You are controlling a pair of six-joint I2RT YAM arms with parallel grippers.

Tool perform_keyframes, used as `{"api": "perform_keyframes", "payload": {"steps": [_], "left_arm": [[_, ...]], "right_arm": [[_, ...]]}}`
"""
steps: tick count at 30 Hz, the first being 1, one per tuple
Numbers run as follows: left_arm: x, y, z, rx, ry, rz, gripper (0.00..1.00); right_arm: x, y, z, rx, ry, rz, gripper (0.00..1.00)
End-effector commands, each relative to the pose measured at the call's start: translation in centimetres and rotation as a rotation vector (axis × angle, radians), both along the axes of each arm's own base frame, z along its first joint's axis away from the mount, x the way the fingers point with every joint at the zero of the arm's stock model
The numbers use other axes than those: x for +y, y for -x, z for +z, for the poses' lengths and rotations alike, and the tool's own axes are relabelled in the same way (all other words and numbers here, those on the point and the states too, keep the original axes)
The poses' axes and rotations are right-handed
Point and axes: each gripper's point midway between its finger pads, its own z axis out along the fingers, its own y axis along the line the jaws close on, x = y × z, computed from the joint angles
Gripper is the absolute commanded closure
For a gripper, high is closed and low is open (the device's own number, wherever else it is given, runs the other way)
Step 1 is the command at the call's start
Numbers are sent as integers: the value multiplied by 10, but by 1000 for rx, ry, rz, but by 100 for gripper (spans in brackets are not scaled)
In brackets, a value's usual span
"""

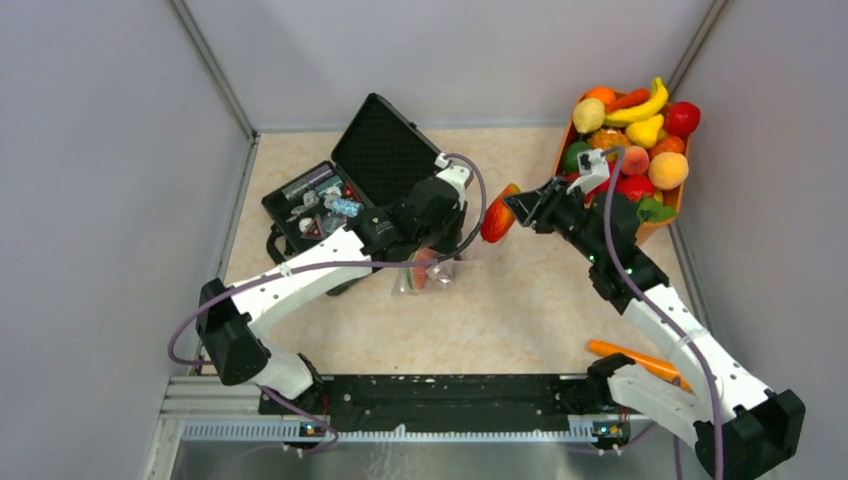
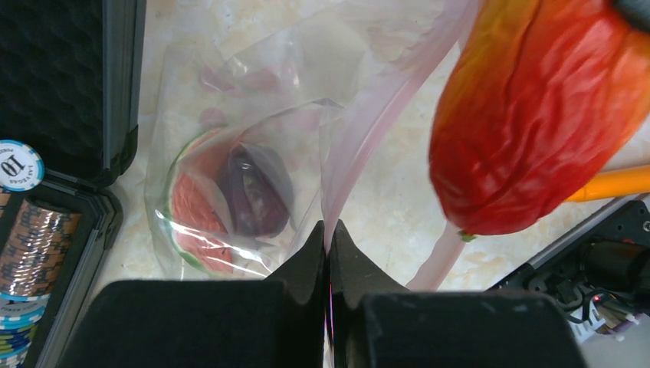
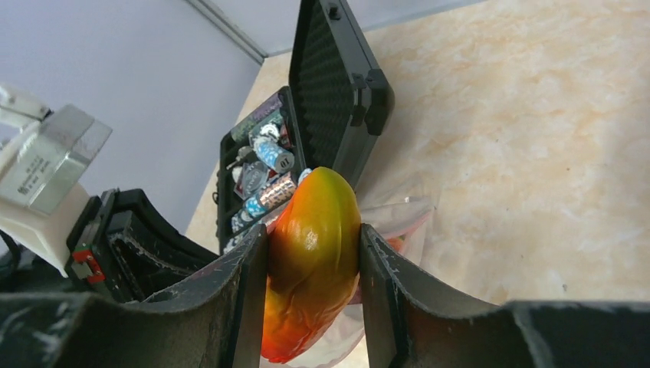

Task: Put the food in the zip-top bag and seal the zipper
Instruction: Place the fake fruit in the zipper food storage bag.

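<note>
- Top view: the left pincer (image 1: 430, 258) points down at the zip-top bag (image 1: 415, 280), which lies on the bench (image 1: 520, 300) left of the middle, just in front of an open black case (image 1: 345, 185) at the far left.
- The right pincer (image 1: 515, 212) holds a red-orange toy fruit (image 1: 499, 214) in the air, beside the bag on its right and apart from it.
- An orange-brown tray (image 1: 561, 145) in the far right corner is heaped with toy fruits and vegetables (image 1: 640, 130).
- An orange stick (image 1: 635, 358) lies near the bench's near edge on the right.
- Left wrist view: the left pincer (image 2: 329, 245) is clenched, its tips pressed together on the bag's pink zipper strip (image 2: 368, 123), which rises from between them.
- The clear zip-top bag (image 2: 230, 100) holds a watermelon-like slice (image 2: 192, 218) and a dark purple piece (image 2: 257, 195), touching each other.
- The red-orange toy fruit (image 2: 536, 115) hangs at the upper right, beside the bag's mouth; the black case (image 2: 69, 77) is at the left with a chip marked 10 (image 2: 15, 165).
- Right wrist view: the right pincer (image 3: 313, 245) grasps the red-orange toy fruit (image 3: 314, 268) between both fingers (image 3: 249, 307).
- Behind the fruit are the zip-top bag (image 3: 395, 218) and the open black case (image 3: 329, 92).
</note>
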Motion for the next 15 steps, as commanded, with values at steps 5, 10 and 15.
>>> {"api": "perform_keyframes", "payload": {"steps": [5, 10, 15], "left_arm": [[-22, -4, 36, -17, 135, -29, 100], [-20, -5, 44, -25, 146, -32, 100], [-20, -6, 50, -31, 158, -24, 100]], "right_arm": [[18, -5, 7, -165, 114, -63, 93], [17, -5, 2, -197, 153, -103, 91], [14, -10, -4, -154, 123, -162, 86]]}}
